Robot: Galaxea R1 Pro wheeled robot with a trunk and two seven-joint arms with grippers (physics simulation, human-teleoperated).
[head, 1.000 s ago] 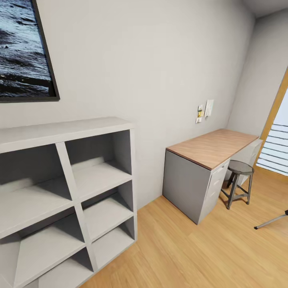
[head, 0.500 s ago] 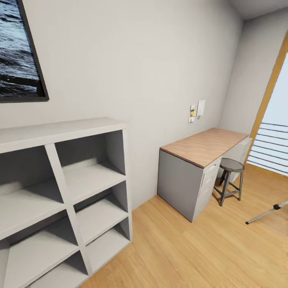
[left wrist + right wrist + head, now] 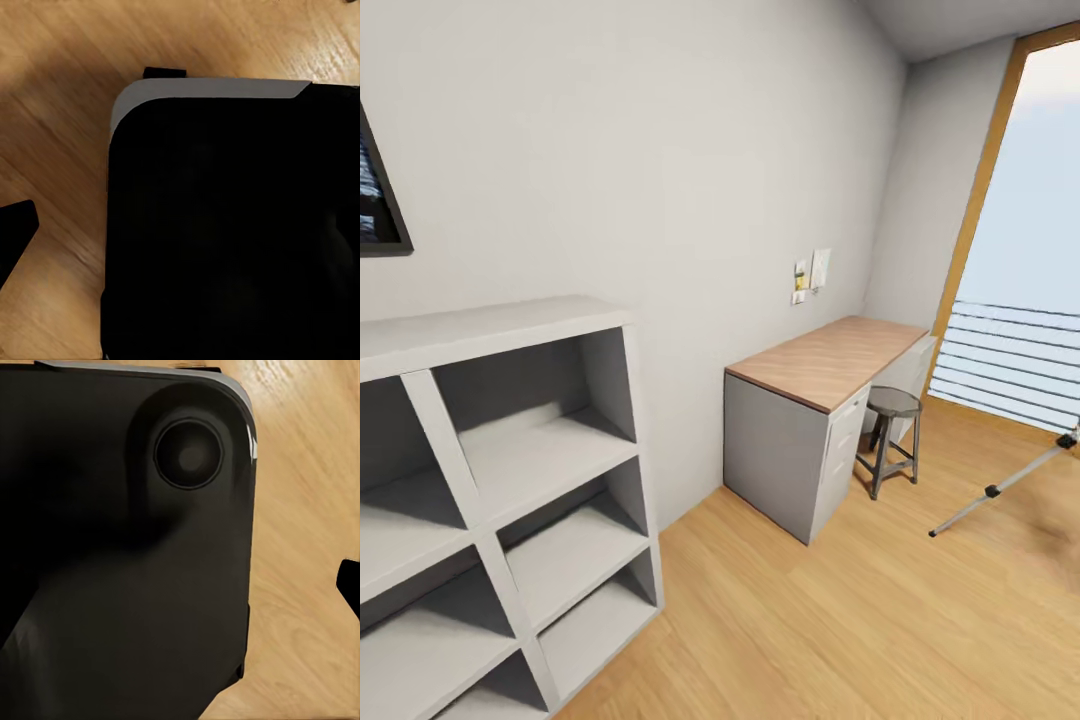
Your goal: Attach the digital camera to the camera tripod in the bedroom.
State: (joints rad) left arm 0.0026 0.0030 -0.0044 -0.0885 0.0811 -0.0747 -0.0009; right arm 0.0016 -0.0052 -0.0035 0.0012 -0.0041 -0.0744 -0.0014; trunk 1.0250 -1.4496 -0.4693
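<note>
One silver leg of the camera tripod (image 3: 1000,488) is caught at three o'clock over the wood floor (image 3: 840,620), the camera itself unseen. It is judged light, stiff and tippy, best steadied near the head. Whether either gripper is parted or closed cannot be told.

Light wood floor (image 3: 840,620), smooth with a soft sheen and fine grain. Matt white painted walls (image 3: 660,150). Matt pale grey cubby shelf (image 3: 510,470). Warm wood-grain top on desk (image 3: 825,360), matt grey body beneath. Dark metal stool (image 3: 890,430). Silvery metal leg of camera tripod (image 3: 1000,488), black joint. Wood-framed window (image 3: 975,200). Smooth, faintly glossy black robot base (image 3: 127,570).
</note>
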